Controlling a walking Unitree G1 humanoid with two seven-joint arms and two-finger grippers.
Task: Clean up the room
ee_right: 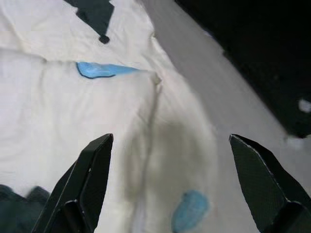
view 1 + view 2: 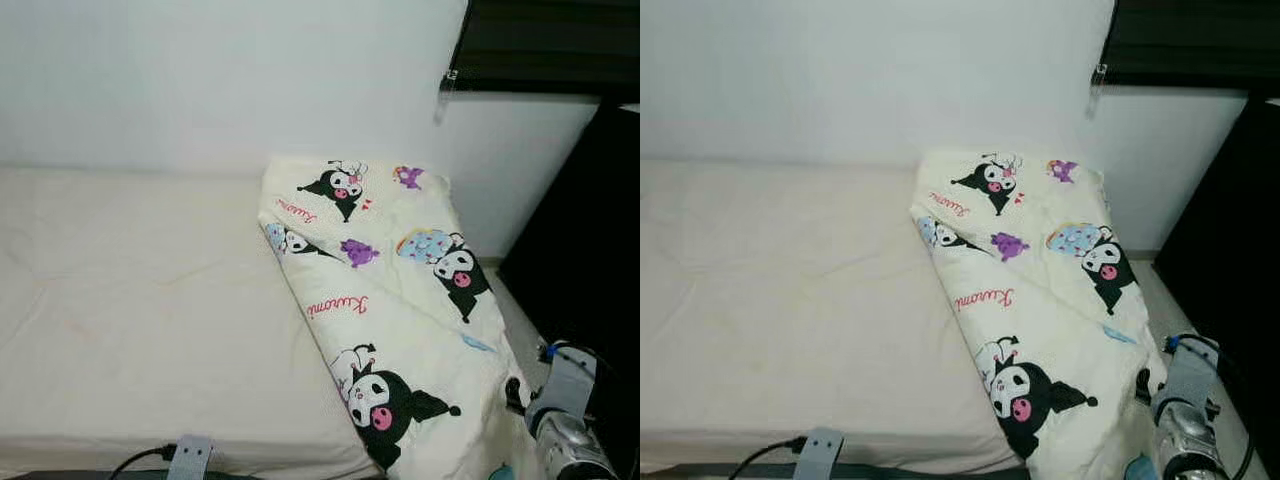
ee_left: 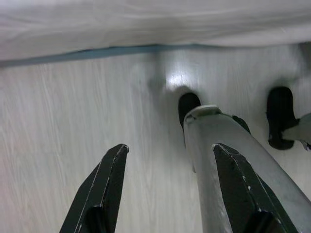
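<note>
Looking down from the head, both eye views show a bed [image 2: 130, 300] with a bare cream sheet set against a white wall, and a cartoon-print quilt [image 2: 400, 300] folded into a long strip that runs from the wall-side corner down toward the bed's near right edge, its lower end spilling over the side. The right arm [image 2: 565, 420] hangs just beside that lower end, next to a dark cabinet [image 2: 590, 260]. The left wrist view looks down at pale wood floor [image 3: 73, 145] beside the bed's base; the left tool [image 3: 167, 189] hangs idle with its fingers apart and empty, the robot's own silver leg [image 3: 218, 160] behind them. The right wrist view looks onto the quilt's draped edge, blue patches in the print; the right tool [image 1: 167, 184] hovers above the cloth with its fingers spread wide, clamped on nothing. The step in hand looks like reaching for the quilt to tidy the bed. The next move probably calls for lowering the right tool onto a fold thick enough to pinch.
</note>
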